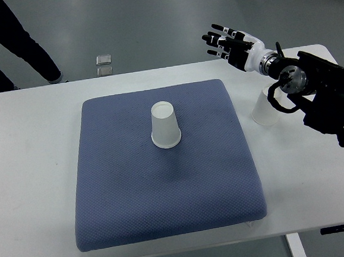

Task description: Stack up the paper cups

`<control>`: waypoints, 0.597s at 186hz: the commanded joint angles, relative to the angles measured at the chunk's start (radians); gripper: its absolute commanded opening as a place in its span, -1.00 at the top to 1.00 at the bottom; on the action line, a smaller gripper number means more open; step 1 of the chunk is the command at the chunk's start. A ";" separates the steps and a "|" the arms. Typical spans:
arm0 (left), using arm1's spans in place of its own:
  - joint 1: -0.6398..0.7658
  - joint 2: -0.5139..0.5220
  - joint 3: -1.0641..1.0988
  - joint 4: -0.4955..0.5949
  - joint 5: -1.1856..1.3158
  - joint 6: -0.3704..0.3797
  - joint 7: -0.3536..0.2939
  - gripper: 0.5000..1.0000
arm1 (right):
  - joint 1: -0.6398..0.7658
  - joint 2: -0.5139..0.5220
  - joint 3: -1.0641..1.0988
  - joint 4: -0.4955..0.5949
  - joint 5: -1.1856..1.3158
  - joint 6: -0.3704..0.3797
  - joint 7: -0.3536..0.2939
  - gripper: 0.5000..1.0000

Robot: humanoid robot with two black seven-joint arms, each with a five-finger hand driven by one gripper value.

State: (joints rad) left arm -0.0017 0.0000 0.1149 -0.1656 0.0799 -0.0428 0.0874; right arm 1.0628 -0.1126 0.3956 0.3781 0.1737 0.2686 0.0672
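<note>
Item 1, bench [32,175]: white top, filling most of the view; its front edge shows just above the bottom of the frame, and part of a leg shows at about 5 o'clock.

Item 2, blue pad [166,200]: square, textured fabric cushion, lying flat at the middle of the bench.

Item 3, paper cup [164,125]: white, standing upside down, wide rim on the pad and narrow base up. It sits just beyond the pad's centre, alone, touching nothing but the pad.

Item 4, second cup [262,110]: white or translucent, standing on the bare bench just off the pad's edge at 3 o'clock. Its upper part is hidden behind the right arm [321,96], so its orientation cannot be told.

Item 5, right arm: black, entering from the right edge at 3 o'clock, with a cable looped beside the wrist.

Item 6, right hand [229,42]: at about 1 o'clock, past the bench's far edge and above the floor. Fingers [215,40] spread wide and extended, holding nothing, touching nothing, well apart from both cups.

Item 7, small grey object [104,65]: on the floor beyond the far edge at 11 o'clock; too small to identify.

Item 8, person's legs [16,45]: dark trousers, at 10 o'clock, cut off by the top and left edges.
</note>
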 commanded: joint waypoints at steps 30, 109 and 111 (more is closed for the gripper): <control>0.000 0.000 0.000 -0.002 0.001 -0.002 -0.009 -1.00 | -0.003 0.018 0.000 -0.007 0.000 -0.003 0.000 -0.65; -0.003 0.000 0.002 0.009 0.000 0.007 -0.009 -1.00 | 0.011 -0.002 -0.018 -0.010 -0.100 0.001 0.005 -0.65; -0.003 0.000 0.002 0.009 0.000 0.007 -0.009 -1.00 | 0.014 -0.004 -0.018 -0.010 -0.111 0.001 0.005 -0.65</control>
State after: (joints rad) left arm -0.0047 0.0000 0.1182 -0.1552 0.0798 -0.0352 0.0781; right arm 1.0661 -0.1077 0.3777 0.3672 0.1389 0.2681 0.0696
